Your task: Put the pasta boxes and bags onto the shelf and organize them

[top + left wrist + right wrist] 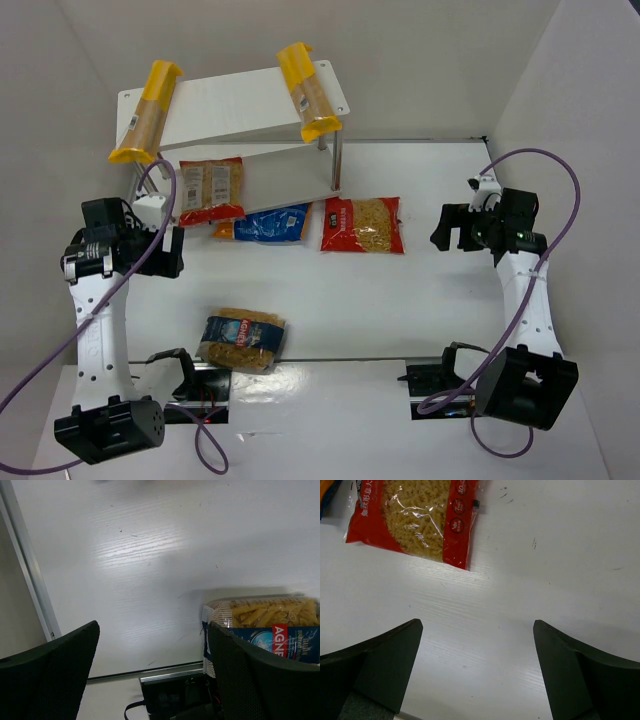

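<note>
Partway done. Left pasta box (147,112) and right pasta box (308,92) lie on the top board of the shelf (240,105), ends overhanging. First red bag (211,188) looks to be on the lower board, can't confirm.

Left to do:
- first blue bag (265,222), on the counter (400,310) at the shelf's front
- second red bag (362,224), just beside it
- second blue bag (240,340), at the near edge, well apart from the shelf

Boxes are long, narrow card, yellow ends, tan middle. Bags are flat, glossy, crinkly plastic with pasta showing through. Shelf has flat white boards on thin metal legs. Counter is white with faint grain.

Left claw (152,627) spread wide, holding nothing, beside the second blue bag. Right claw (477,625) spread wide, holding nothing, near the second red bag.
</note>
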Robot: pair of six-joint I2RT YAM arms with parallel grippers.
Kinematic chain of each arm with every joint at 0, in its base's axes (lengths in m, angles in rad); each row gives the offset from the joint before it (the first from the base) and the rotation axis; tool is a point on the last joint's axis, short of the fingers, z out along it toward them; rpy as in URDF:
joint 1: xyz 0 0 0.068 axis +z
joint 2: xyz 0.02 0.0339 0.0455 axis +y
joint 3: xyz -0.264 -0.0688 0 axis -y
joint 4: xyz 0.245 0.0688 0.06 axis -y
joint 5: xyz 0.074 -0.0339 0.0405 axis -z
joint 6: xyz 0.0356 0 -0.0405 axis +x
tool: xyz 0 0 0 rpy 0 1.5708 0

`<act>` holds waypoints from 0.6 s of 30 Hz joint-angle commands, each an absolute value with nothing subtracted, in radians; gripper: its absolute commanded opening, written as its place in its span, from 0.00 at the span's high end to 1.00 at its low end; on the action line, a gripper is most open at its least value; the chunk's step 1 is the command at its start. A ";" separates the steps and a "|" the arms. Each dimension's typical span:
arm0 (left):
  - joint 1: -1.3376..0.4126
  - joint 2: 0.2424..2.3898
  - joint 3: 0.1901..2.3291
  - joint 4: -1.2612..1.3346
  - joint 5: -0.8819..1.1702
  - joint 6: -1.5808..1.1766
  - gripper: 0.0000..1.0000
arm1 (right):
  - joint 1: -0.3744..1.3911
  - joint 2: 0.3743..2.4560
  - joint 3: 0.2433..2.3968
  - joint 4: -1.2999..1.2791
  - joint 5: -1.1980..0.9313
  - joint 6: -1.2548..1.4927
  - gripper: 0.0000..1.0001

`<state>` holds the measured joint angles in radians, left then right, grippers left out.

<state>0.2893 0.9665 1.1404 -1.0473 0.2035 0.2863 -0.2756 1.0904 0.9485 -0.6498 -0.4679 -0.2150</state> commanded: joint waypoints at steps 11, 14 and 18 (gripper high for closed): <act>0.296 0.973 1.138 -1.045 0.213 0.290 0.06 | -0.270 1.127 0.986 -0.652 -0.537 -0.278 0.00; 0.296 0.991 1.138 -1.036 0.201 0.279 0.06 | -0.213 1.153 0.995 -0.664 -0.565 -0.305 0.00; 0.317 0.980 1.138 -1.035 0.180 0.270 0.06 | 0.057 1.228 1.020 -0.655 -0.342 -0.314 0.00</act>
<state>0.2985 0.9890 1.1404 -1.0466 0.1936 0.2844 -0.0978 1.1851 0.9661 -0.6582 -0.4679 -0.2806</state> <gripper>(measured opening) 0.942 0.999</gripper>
